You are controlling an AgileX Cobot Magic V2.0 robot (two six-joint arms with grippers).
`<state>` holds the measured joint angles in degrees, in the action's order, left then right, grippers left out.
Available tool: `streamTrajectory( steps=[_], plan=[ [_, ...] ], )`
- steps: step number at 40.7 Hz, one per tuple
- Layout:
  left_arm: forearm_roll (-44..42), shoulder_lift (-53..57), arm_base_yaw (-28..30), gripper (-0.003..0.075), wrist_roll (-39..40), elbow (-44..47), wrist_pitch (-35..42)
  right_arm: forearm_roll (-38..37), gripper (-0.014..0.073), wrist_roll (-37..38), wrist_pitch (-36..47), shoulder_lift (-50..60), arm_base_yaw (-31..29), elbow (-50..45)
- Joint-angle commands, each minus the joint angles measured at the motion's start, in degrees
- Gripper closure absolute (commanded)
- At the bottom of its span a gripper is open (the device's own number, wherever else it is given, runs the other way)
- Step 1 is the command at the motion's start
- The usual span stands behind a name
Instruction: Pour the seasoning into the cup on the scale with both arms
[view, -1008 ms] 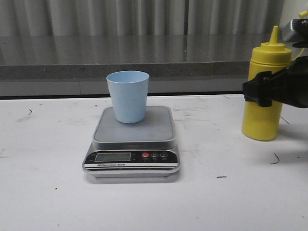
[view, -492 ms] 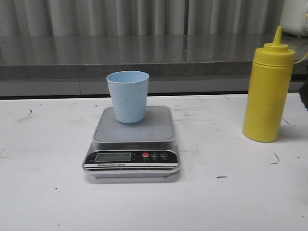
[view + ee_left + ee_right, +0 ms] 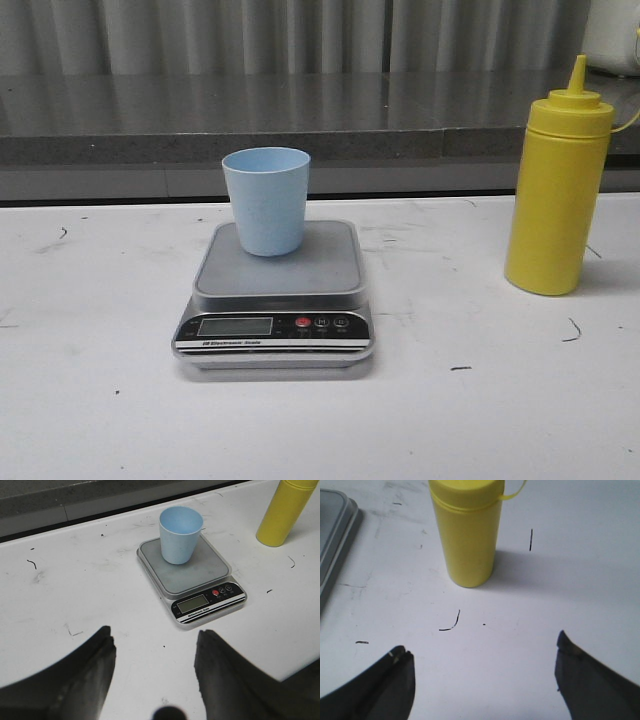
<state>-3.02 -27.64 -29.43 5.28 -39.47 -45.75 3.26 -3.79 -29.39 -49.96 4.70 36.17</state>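
Observation:
The pale blue cup (image 3: 266,199) stands upright on the steel platform of the silver-grey scale (image 3: 278,290) at the table's middle; both also show in the left wrist view, cup (image 3: 180,534) and scale (image 3: 200,580). The yellow seasoning bottle (image 3: 557,190) stands upright on the table at the right, apart from the scale; it shows in the right wrist view (image 3: 466,530) and the left wrist view (image 3: 285,510). My left gripper (image 3: 155,637) is open and empty, well short of the scale. My right gripper (image 3: 482,652) is open and empty, back from the bottle. Neither arm shows in the front view.
The white table (image 3: 100,400) has small dark scuff marks. A grey ledge (image 3: 300,130) and a ribbed wall run along the back. The scale's corner (image 3: 335,540) shows beside the bottle in the right wrist view.
Earlier my right gripper was around the bottle's middle. It has let go and drawn back out of the front view. The bottle stays upright in place.

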Motion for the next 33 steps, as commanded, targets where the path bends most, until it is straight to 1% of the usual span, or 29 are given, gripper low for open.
streamTrajectory(
  steps=[1, 7, 15, 23, 26, 28, 33],
  plan=[
    [0.03, -0.28, -0.39, 0.0356, 0.4, -1.53, 4.18, -0.64, 0.0002, -1.01, 1.0, 4.59, -0.01, 2.02],
    [0.03, -0.28, -0.39, 0.0356, 0.4, -1.53, 4.18, -0.64, 0.0002, -1.13, -4.13, 11.85, -0.01, 2.02],
    [0.03, -0.28, -0.39, 0.0356, 0.4, -1.53, 4.18, -0.59, 0.0002, -1.13, -5.8, 20.65, -0.01, 2.02],
    [0.03, -0.28, -0.39, 0.0356, 0.4, -1.53, 4.18, -0.59, 0.0015, -1.13, -8.87, 24.33, -0.01, 1.9],
    [0.03, -0.28, -0.39, 0.0356, 0.4, -1.53, 4.18, -0.59, 0.0078, -1.13, -8.87, 24.52, -0.01, 1.9],
    [0.03, -0.28, -0.39, 0.0356, 0.4, -1.53, 4.18, -0.59, 0.0142, -1.13, -8.87, 24.52, -0.01, 1.9],
    [0.03, -0.28, -0.39, 0.0356, 0.4, -1.53, 4.18, -0.59, 0.0349, -1.13, -8.92, 24.52, -0.01, 1.9]
  ],
)
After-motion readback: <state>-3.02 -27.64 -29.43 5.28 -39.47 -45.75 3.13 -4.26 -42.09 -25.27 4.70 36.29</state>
